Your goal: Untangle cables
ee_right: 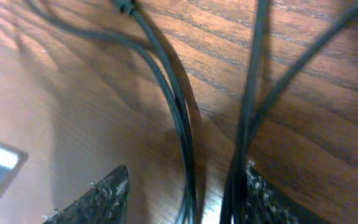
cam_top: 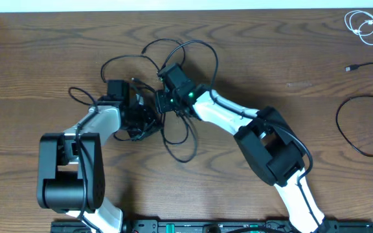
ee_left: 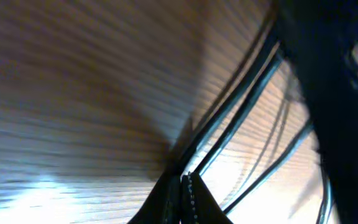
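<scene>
Right fingers (ee_right: 101, 196) parted, black cables (ee_right: 180, 124) running loose between them on the counter (ee_right: 73, 93), likely choosing a strand. Left fingers (ee_left: 182, 199) closed, pinching strands at their tips, probably anchoring the knot.

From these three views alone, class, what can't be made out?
Overhead: both fingertips, hidden under the wrists above the tangled black cables.
Left wrist: blur hides whether the shut left gripper pinches a cable.
Right wrist: cables crossing the right gripper run off frame.
Overhead: white cable plugs, too small.
</scene>
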Available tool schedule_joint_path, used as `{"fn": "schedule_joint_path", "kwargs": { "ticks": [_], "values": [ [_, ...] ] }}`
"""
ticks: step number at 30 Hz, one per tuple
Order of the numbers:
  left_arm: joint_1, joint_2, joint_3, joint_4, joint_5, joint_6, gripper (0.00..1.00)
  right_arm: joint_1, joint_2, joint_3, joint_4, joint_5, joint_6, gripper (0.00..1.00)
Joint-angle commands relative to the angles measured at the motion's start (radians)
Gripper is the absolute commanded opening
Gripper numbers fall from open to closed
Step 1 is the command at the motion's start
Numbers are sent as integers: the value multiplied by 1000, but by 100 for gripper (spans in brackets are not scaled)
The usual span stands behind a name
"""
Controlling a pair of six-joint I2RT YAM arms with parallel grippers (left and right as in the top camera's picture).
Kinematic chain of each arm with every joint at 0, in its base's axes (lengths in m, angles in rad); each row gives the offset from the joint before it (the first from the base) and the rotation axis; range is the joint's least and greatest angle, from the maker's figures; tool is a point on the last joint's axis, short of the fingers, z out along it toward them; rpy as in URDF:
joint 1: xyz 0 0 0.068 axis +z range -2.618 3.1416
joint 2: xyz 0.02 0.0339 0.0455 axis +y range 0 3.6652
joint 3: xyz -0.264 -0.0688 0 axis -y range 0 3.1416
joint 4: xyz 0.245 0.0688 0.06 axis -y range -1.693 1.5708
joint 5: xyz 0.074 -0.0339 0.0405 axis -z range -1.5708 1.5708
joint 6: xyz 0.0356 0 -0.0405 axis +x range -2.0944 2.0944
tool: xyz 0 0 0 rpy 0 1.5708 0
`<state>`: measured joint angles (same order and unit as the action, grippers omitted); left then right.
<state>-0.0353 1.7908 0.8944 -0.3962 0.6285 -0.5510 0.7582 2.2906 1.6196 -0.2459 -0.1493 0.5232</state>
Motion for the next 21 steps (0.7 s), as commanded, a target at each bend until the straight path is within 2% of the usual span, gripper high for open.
{"fn": "schedule_joint_path", "kwargs": {
  "ticks": [1, 7, 10, 11, 12, 15, 18, 21],
  "values": [
    [-19, 15, -10, 6, 23, -16, 8, 32, 60, -30, -32, 140, -9, 50],
    [-18, 15, -10, 14, 24, -27, 8, 37, 100, -30, -51, 159, -8, 45],
    [-16, 15, -10, 18, 27, -27, 7, 35, 111, -30, -57, 160, -10, 34],
    [-16, 15, -10, 21, 28, -27, 7, 36, 116, -30, -58, 171, -13, 21],
    [-16, 15, -10, 26, 32, -27, 7, 38, 117, -30, -58, 175, -27, 16],
    [-16, 14, -10, 47, 46, -27, 8, 42, 117, -30, -74, 210, -32, 6],
    [-16, 14, -10, 71, 58, -26, 7, 42, 117, -30, -88, 230, -32, 1],
    [-15, 8, -5, 100, 72, -26, 7, 41, 117, -30, -96, 230, -35, 1]
  ]
}}
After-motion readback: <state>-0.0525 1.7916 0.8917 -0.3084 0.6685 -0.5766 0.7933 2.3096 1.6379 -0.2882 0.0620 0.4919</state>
